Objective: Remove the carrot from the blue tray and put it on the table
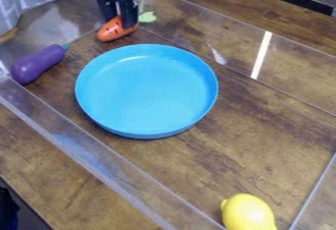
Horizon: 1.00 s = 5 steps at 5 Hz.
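The carrot lies on the counter at the far left, just beyond the far rim of the blue tray and clear of it. It rests on its side, long axis slanting across the wood, orange tip toward the near left and green top toward the far right. The pincer stands directly over it, pointing straight down, so the carrot sits right under and between the 2 dark fingers. There is only 1 arm here, and it is already on top of the thing.

From this angle the fingers are small and dark and I cannot read the gap between them; they look to straddle the carrot's thick end, and whether they are gripping or merely touching it I cannot tell. The tray is empty. My reading is that the carrot is down where it belongs, so the coming move is a straight lift away, provided the fingers are free of it.
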Motion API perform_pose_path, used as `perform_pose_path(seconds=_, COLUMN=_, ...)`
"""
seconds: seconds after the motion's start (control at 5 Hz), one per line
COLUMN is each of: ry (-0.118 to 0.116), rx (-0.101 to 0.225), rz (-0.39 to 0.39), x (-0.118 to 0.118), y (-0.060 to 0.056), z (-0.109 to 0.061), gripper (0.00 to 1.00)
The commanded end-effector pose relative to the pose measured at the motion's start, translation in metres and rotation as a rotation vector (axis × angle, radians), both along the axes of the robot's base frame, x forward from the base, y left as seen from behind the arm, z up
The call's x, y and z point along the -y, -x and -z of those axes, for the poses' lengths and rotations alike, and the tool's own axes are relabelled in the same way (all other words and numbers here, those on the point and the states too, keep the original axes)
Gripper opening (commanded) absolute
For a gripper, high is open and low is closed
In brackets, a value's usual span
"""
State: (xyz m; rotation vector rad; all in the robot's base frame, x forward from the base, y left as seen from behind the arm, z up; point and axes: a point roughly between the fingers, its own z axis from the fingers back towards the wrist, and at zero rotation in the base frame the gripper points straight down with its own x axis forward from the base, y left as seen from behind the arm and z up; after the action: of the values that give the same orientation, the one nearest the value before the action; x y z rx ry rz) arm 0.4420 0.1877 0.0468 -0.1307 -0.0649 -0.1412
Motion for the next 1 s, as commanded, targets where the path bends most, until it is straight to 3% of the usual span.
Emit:
perform_pose_path(seconds=0.0, ry=-0.045, rx=0.070, rz=-0.031, x=-0.012, y=-0.001, z=-0.034, gripper=1.00)
perform_pose_path(seconds=0.4, ry=-0.055, rx=0.075, rz=-0.056, x=-0.007, y=0.002, z=-0.038, gripper=1.00)
perform_pose_path(seconds=0.8, ry=-0.055, rx=0.084, rz=-0.107, x=-0.007, y=0.003, z=-0.059, gripper=1.00)
